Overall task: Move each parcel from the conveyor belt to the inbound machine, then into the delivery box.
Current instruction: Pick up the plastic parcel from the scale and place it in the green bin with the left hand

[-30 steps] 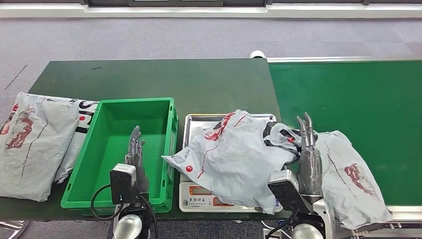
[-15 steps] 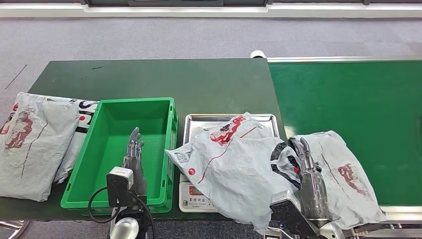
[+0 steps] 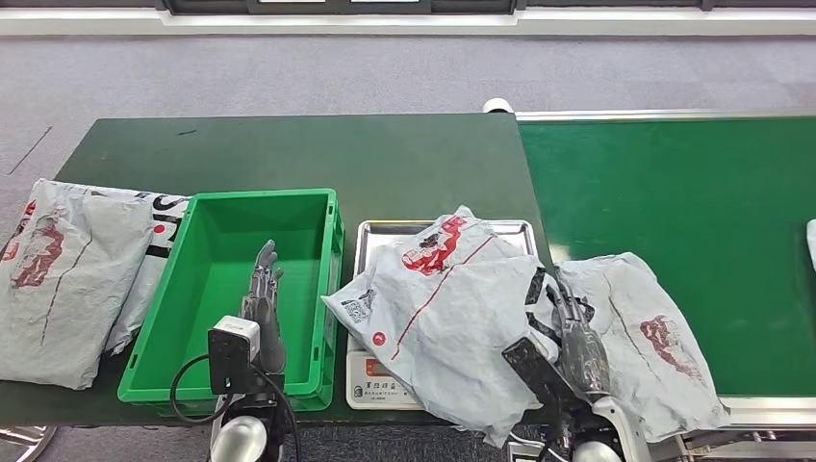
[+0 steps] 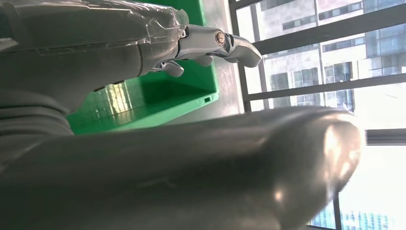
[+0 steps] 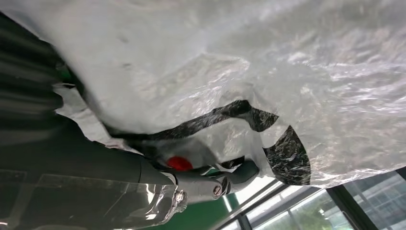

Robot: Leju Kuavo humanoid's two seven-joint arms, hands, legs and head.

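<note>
Right hand: my right hand (image 3: pixel 575 339) sits at the 3 o'clock edge of the parcel (image 3: pixel 450 313), fingers (image 5: pixel 242 171) tucked under or against the film. I cannot tell whether they pinch it or only rest there.
Left hand: my left hand (image 3: pixel 263 306) hovers over the bin (image 3: pixel 178 289), fingers spread, holding nothing.
Parcel: it lies draped over the scale (image 3: pixel 377 236), covering most of the tray; its 5 o'clock corner hangs past the table edge towards me.
Step, my judgement: weighing stage; transfer to the bin at 9 o'clock not yet made.
Risk 1: the film is slack and slippery. A shallow grip at one edge could let it slide out mid-lift.
Risk 2: a second parcel (image 3: pixel 654 337) lies at 3 o'clock on the belt (image 3: pixel 693 183), touching or overlapping the first beside my right hand. Closing here could catch both bags.
Risk 3: the overhanging corner may drag the parcel off the table if I release it now.
Risk 4: the 3 o'clock wall of the bin stands between scale and bin floor; a low sweep could snag the bag on its rim.
Around: stacked parcels (image 3: pixel 67 269) at 9 o'clock beyond the bin, on the table (image 3: pixel 318 149).
Also: a white edge (image 3: pixel 811 241) shows on the belt at far 3 o'clock; too little is visible to identify.
</note>
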